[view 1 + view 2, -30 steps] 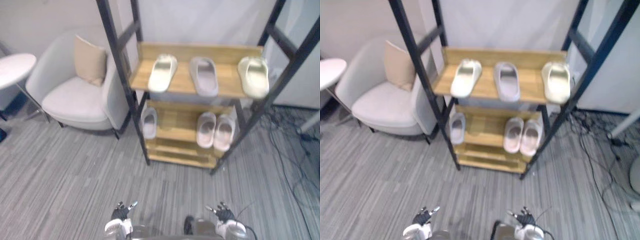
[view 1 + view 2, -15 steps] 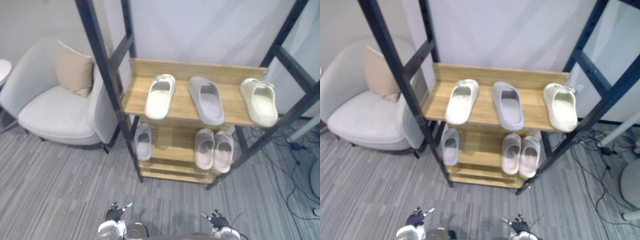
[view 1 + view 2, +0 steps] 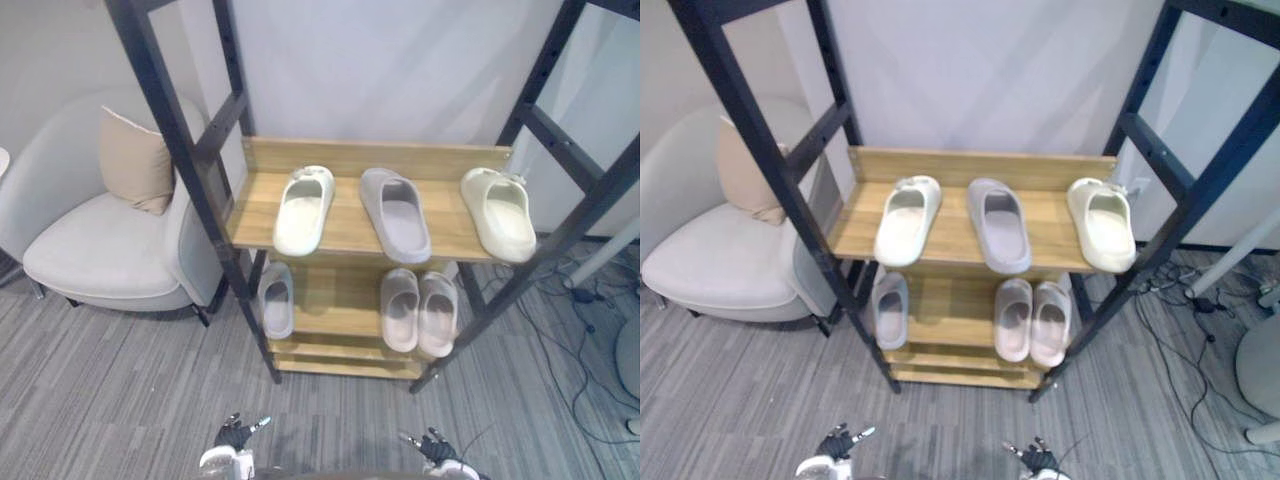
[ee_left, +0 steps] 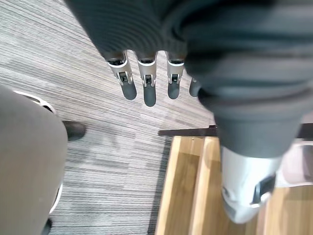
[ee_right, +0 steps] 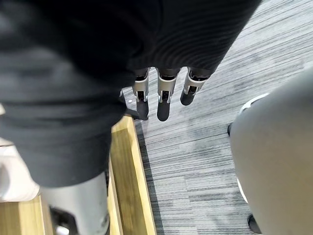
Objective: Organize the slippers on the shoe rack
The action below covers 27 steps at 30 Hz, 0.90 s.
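Observation:
The wooden shoe rack [image 3: 350, 158] with black posts stands ahead. Its upper shelf carries a cream slipper [image 3: 303, 210], a grey slipper [image 3: 395, 213] and another cream slipper [image 3: 498, 213], spaced apart. On the lower shelf [image 3: 335, 305] a single grey slipper [image 3: 276, 300] lies at the left, and two pale pink slippers [image 3: 400, 310] [image 3: 437, 312] lie side by side at the right. My left hand [image 3: 235, 435] and right hand [image 3: 435, 446] hang low near the floor, well short of the rack. Both are open and empty, with fingers [image 4: 146, 83] [image 5: 164, 98] straight.
A light grey armchair [image 3: 100, 240] with a beige cushion [image 3: 135, 160] stands left of the rack, close to its left post. Cables [image 3: 590, 300] lie on the striped grey carpet at the right. A white wall is behind the rack.
The whole picture has shifted as the camera moved, so the rack sits more centred and the hands show lower. The slippers lie as before and both hands stay open.

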### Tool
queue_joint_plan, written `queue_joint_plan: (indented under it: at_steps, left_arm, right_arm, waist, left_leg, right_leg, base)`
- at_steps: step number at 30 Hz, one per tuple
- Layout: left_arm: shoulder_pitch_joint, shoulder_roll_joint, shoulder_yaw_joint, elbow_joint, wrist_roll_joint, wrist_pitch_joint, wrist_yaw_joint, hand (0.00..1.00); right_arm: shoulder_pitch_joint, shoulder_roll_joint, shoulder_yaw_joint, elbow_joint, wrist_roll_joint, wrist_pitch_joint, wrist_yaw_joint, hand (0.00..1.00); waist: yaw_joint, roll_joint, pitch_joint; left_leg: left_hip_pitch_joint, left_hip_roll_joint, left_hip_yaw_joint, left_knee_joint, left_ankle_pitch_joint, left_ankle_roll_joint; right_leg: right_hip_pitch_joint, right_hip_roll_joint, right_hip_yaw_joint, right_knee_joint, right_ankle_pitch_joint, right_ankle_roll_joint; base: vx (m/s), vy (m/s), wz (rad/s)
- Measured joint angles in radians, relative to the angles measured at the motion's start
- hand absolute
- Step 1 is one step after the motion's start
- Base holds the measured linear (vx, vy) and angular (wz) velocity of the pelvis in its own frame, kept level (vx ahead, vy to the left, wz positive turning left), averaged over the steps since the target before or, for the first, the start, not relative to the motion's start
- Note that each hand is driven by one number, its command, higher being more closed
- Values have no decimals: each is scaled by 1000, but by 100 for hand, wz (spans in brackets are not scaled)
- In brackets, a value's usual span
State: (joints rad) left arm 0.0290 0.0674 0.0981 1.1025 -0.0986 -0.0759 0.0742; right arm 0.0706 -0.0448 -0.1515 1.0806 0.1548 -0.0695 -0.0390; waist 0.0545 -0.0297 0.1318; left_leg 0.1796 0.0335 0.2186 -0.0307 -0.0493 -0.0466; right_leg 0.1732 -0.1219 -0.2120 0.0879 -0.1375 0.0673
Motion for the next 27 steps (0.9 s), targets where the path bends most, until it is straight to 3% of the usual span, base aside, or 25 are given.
queue_joint_plan:
  at_steps: [11,20,27]
  left_arm:
    - [-7,19,-49,2,1,-4,1,0]
    - [26,18,-36,-47,1,-5,10,0]
    - [66,3,-4,-81,20,-6,8,0]
  right_arm:
    - [15,-8,63,-61,13,-10,-4,0]
    - [292,-15,56,-906,-12,-44,-26,0]
    - [341,6,-44,-1242,-50,-85,-61,0]
  waist:
    - [-1,-11,4]
    - [-24,-18,5]
    - [-49,-8,-20]
  left_leg:
    - [14,-28,-21,-69,51,22]
    - [-7,-42,-18,-70,51,27]
    - [-12,-30,0,-51,30,22]
  right_leg:
    - [-5,-13,2,-28,31,18]
    - [-33,-25,16,-27,37,26]
    - [-39,-19,35,-30,37,26]
  base:
    - [-80,28,4]
    - [8,39,-3]
    - [2,0,-9]
